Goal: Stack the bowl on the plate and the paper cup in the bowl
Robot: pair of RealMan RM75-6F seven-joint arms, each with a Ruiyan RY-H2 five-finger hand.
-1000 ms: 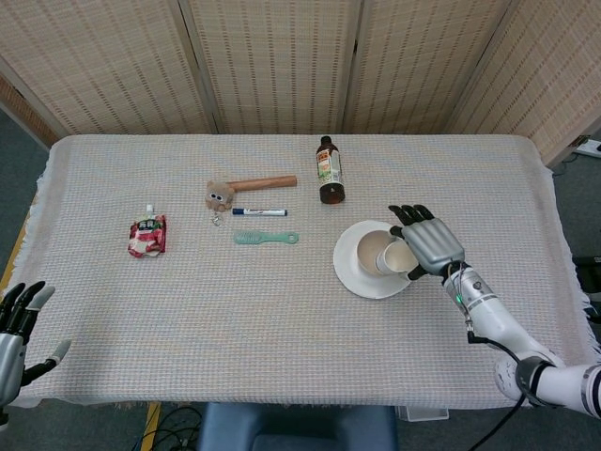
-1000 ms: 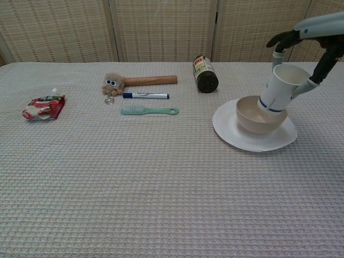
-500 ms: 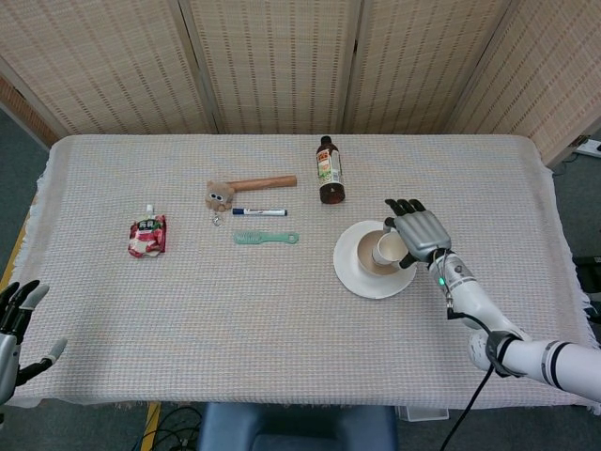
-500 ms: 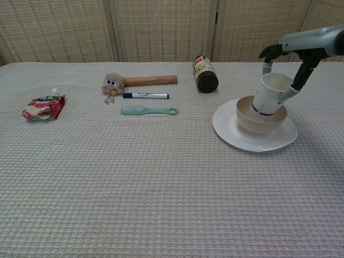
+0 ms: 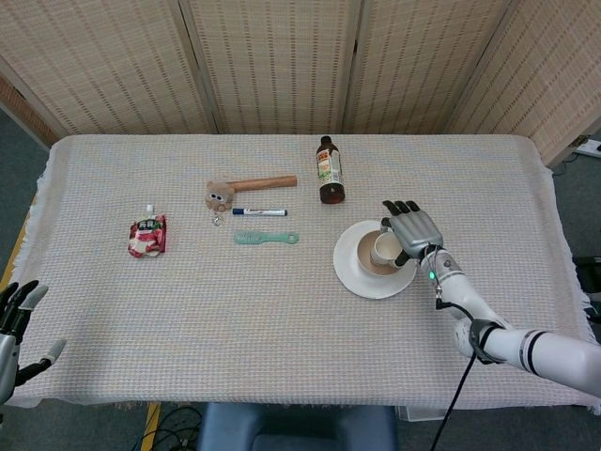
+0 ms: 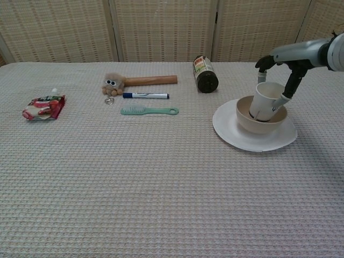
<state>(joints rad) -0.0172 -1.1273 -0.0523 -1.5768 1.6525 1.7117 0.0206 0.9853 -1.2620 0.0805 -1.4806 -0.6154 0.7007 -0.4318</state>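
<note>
A white plate (image 5: 354, 274) (image 6: 234, 137) lies right of centre with a beige bowl (image 5: 366, 259) (image 6: 247, 121) on it. Inside the bowl stands a white paper cup (image 5: 384, 248) (image 6: 265, 100), tilted a little. My right hand (image 5: 411, 227) (image 6: 285, 59) reaches over it from the right and grips the cup with fingers around its rim and side. My left hand (image 5: 17, 324) hangs at the table's near left corner, fingers apart, holding nothing; the chest view does not show it.
A dark bottle (image 5: 328, 170) (image 6: 205, 74) lies just behind the plate. Further left are a plush keychain, a wooden stick, a marker pen (image 5: 259, 211) (image 6: 145, 95), a green brush (image 5: 266, 238) (image 6: 149, 110) and a red pouch (image 5: 147, 235) (image 6: 43, 107).
My right hand has lowered the paper cup from above the bowl's right rim down into the bowl, moving slightly left. The left hand has barely moved.
</note>
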